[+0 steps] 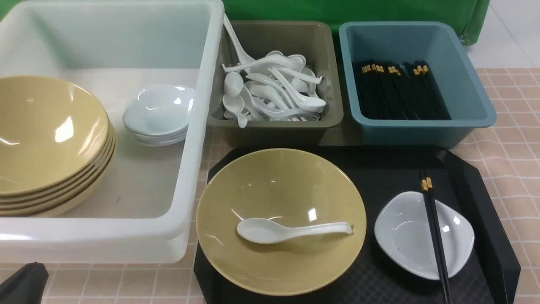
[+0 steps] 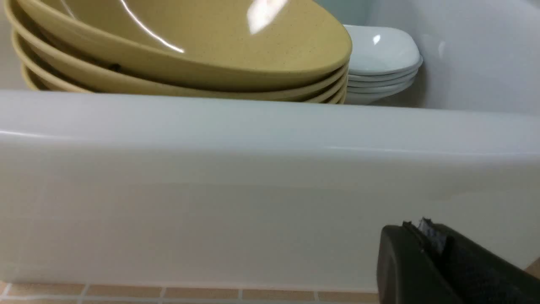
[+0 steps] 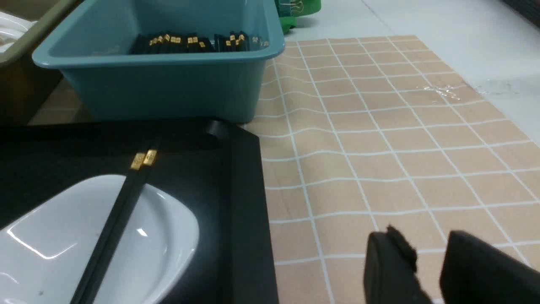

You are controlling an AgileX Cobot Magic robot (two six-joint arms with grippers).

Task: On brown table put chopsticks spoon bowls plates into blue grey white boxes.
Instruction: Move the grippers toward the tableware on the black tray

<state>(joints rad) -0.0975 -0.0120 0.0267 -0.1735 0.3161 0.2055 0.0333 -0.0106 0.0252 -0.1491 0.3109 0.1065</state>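
Note:
A yellow bowl sits on the black tray with a white spoon lying in it. To its right, a pair of chopsticks lies across a white plate. My left gripper is shut and empty, low in front of the white box's near wall; it shows at the front view's bottom-left corner. My right gripper is open and empty over the brown table, right of the tray, plate and chopsticks.
The white box holds stacked bowls and stacked plates. The grey box holds several spoons, the blue box several chopsticks. The black tray stands in front of both. A green cloth hangs behind.

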